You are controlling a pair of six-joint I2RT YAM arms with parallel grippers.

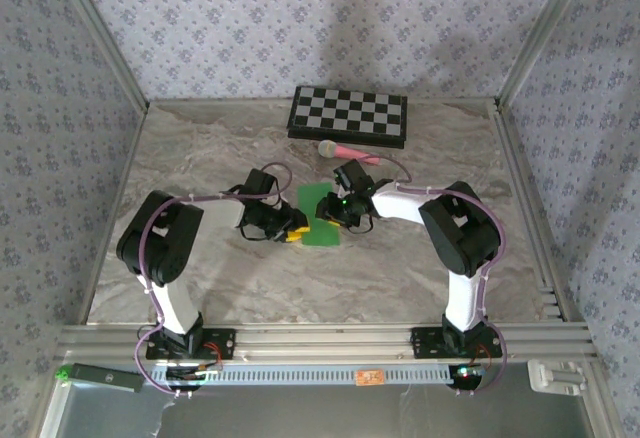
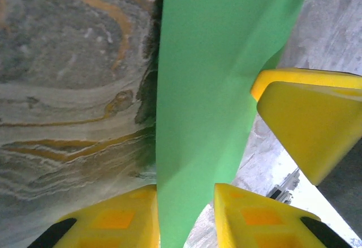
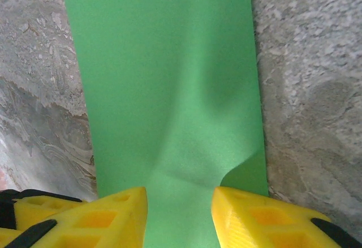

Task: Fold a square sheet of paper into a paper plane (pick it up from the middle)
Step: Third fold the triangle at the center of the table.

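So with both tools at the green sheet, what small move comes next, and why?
Probably finish closing the left tool on the green sheet. The paper already runs between its yellow fingers, and the right tool straddles the opposite edge, so a firm pinch should precede any lift or fold.

a lab test cell: wallpapered panels [image 1: 300, 18], aluminium framing [image 1: 330, 340], marble-patterned tabletop [image 1: 200, 158]

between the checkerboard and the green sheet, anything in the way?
Yes: in the top view a pink-handled microphone lies on the table between the checkered board and the green sheet, close to the board's near edge.
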